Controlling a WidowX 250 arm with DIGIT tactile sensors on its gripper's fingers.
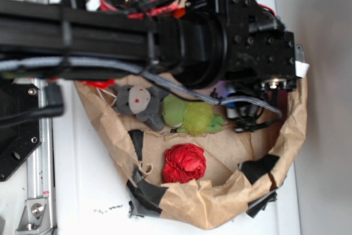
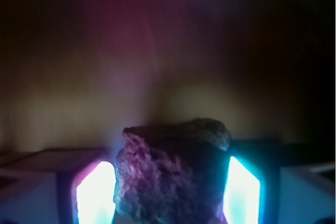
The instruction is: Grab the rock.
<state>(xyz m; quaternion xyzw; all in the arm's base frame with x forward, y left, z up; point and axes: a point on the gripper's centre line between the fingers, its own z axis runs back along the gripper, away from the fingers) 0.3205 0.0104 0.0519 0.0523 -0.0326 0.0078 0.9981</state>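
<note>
We see the robot arm (image 1: 110, 31) filling the upper half of the exterior frame, reaching rightward over a crumpled brown paper nest (image 1: 220, 205) patched with dark tape, which lies on a white worktop (image 1: 82, 191). Inside the nest sit a green plush (image 1: 192, 116) at centre, a grey plush (image 1: 137, 103) just left of it, and a wrinkly red ball (image 1: 184, 163) below them.

The gripper (image 1: 247, 116) hangs at centre right of that frame. In the wrist view the rock (image 2: 170, 174) sits at bottom centre between the two glowing fingers (image 2: 95, 195), which appear clenched against its flanks; we judge it gripped, though the contact itself is hard to make out in the glare.

We expect the rock to be dense, rigid and rough, so it should resist slipping, but its angular faces could pivot between flat pads; the broad opposite sides are the best hold.

The paper base is soft and uneven. Beyond the worktop are a plain grey surface at right and a metal rail with black equipment at left.
</note>
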